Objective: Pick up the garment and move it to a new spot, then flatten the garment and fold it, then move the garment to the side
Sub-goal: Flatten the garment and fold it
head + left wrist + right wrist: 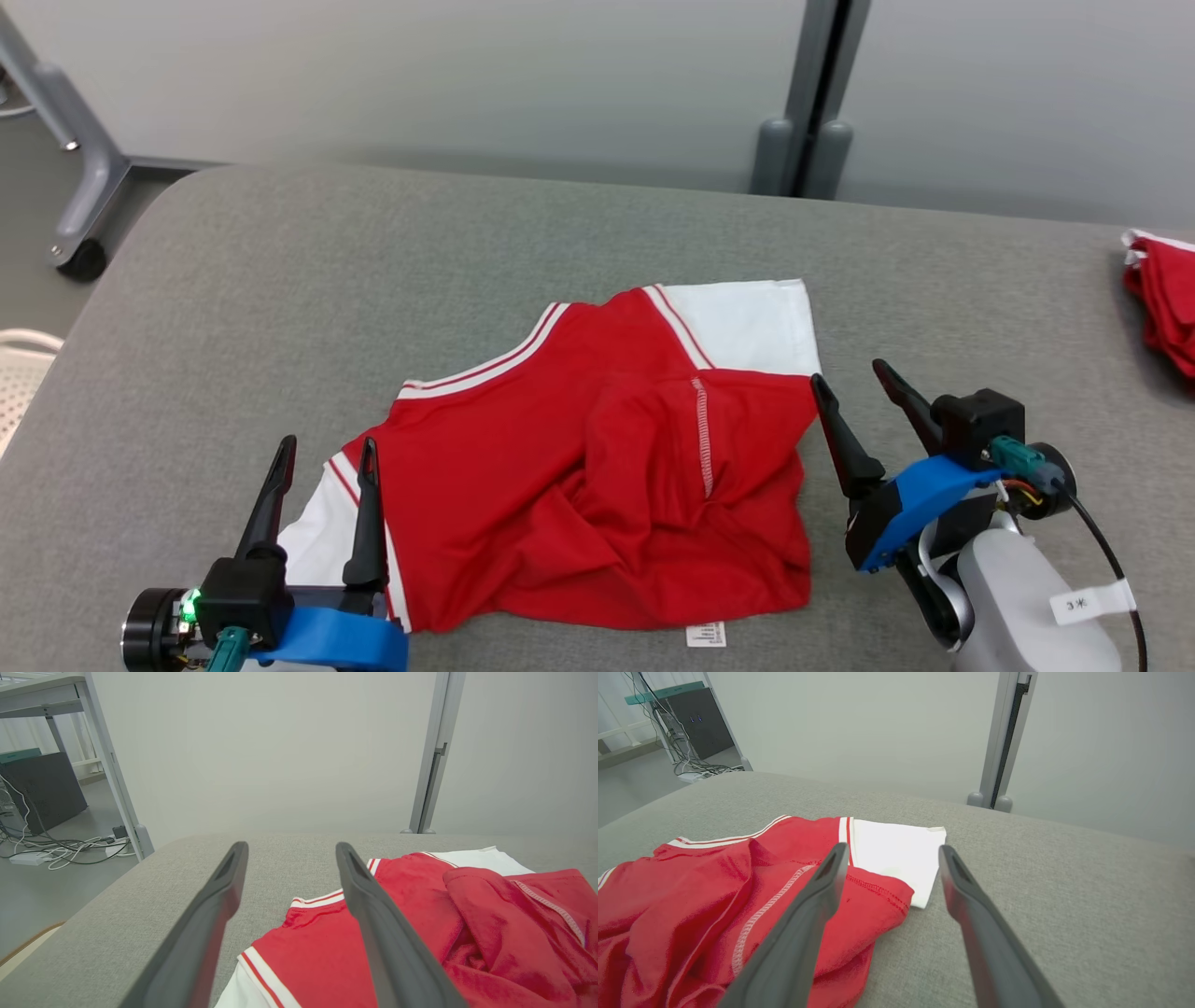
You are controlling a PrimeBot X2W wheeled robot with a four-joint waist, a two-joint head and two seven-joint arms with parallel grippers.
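A red garment [597, 476] with white sleeves and red-and-white stripes lies crumpled on the grey table [373, 271], a white label at its near hem. My left gripper [327, 453] stands open at the garment's near-left white sleeve, one finger over its edge, nothing between the fingers. My right gripper [851, 373] is open beside the garment's right edge, its left fingertip at the red fold. In the left wrist view the garment [420, 924] lies right of the open left gripper [289, 849]. In the right wrist view the right gripper [892, 851] frames the white sleeve [896, 854].
Another red and white cloth [1162, 299] lies at the table's far right edge. A grey wall with a post [812, 93] stands behind the table. A wheeled frame leg [79, 196] and the floor are at the far left, with a white basket [19, 373] beside the table.
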